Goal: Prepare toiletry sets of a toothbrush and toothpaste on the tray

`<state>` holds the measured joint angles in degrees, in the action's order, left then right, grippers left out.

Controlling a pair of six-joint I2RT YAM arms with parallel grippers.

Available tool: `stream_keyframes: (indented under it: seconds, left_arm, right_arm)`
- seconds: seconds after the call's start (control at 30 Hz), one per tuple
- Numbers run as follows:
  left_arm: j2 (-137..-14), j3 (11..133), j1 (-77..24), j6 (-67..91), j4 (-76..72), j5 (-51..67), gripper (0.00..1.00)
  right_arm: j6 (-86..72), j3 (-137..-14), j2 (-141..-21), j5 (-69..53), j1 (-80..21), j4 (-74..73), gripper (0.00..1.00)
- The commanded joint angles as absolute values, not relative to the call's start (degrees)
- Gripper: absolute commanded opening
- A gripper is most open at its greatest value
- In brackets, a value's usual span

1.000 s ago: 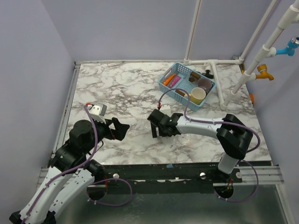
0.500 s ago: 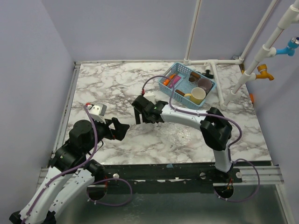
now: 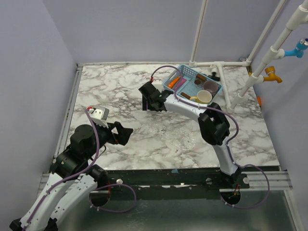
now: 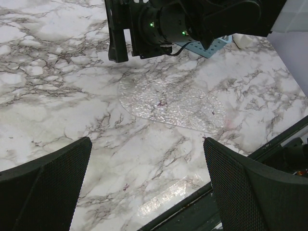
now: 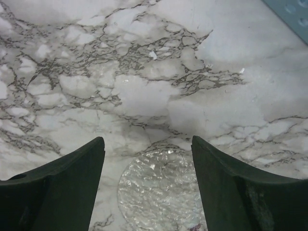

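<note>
Holding right gripper (image 5: 147,144) parted and empty beside blue basket (image 3: 188,70) (presumably to pick from it), with left gripper (image 4: 147,144) spread wide, parked short of clear tray (image 4: 168,103).

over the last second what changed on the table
The right end effector swung from the tray toward the far side. It now hangs beside the left corner of the basket, open and empty. Nothing was taken or let go. The left end effector, open, the tray and the basket stayed as they were.
</note>
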<state>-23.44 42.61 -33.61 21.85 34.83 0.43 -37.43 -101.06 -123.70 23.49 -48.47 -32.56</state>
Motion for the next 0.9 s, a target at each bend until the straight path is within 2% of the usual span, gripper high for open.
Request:
stream_keyframes:
  seconds: [0.0, 0.27, 0.6, 0.87]
  left_arm:
    - [-22.9, 42.0, -33.8, 21.5, 34.6, 0.9, 0.99]
    - [-23.0, 42.1, -33.8, 21.4, 34.5, 0.8, 0.99]
    - [-23.1, 42.1, -33.8, 21.4, 34.5, 0.9, 0.99]
    - [-23.0, 42.1, -33.8, 21.4, 34.5, 0.8, 0.99]
  right_arm:
    - [-36.9, -104.7, -127.9, 24.3, -47.7, -32.9, 0.73]
    - [-37.2, -104.1, -129.7, 25.2, -46.4, -32.8, 0.62]
    - [-37.6, -99.2, -128.3, 25.3, -46.4, -32.2, 0.61]
    - [-36.8, -94.5, -126.1, 20.9, -46.4, -30.6, 0.6]
